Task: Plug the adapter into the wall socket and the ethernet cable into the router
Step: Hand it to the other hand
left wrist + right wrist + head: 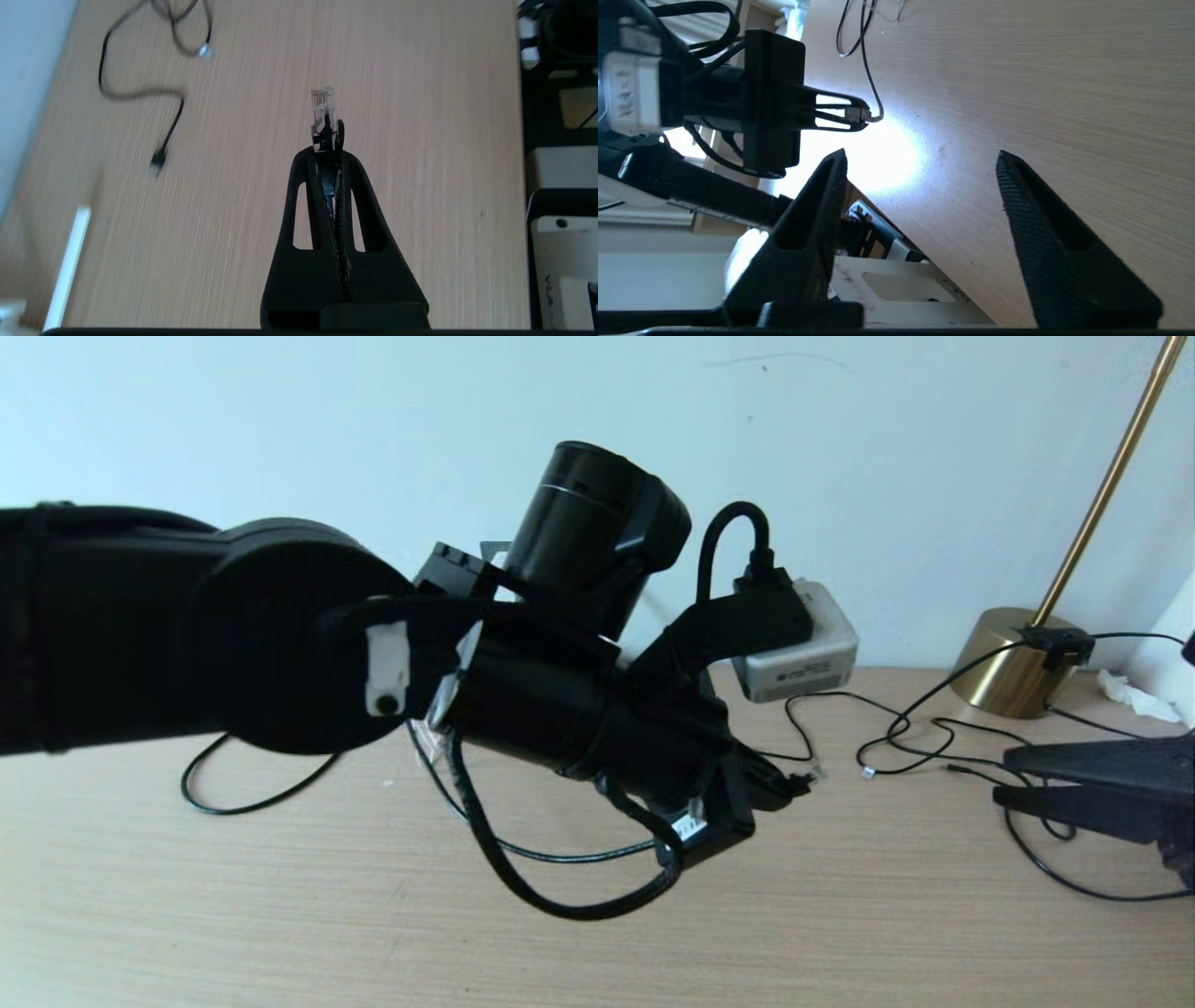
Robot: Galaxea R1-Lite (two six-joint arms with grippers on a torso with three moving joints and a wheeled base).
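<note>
One plug of the ethernet cable (323,108) is pinched in the left gripper (327,140), pointing straight out past its tips; the right gripper (920,161) is held wide, empty.

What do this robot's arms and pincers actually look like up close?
Both are matte black. The left arm is built of thick round drums and cylinders, with a small white tab on the big joint and black cables looping beneath it. A grey-white box sits on its wrist. The left gripper has slim tapering fingers with slot cut-outs; the right gripper has two pointed wedge fingers with ribbed inner pads.
</note>
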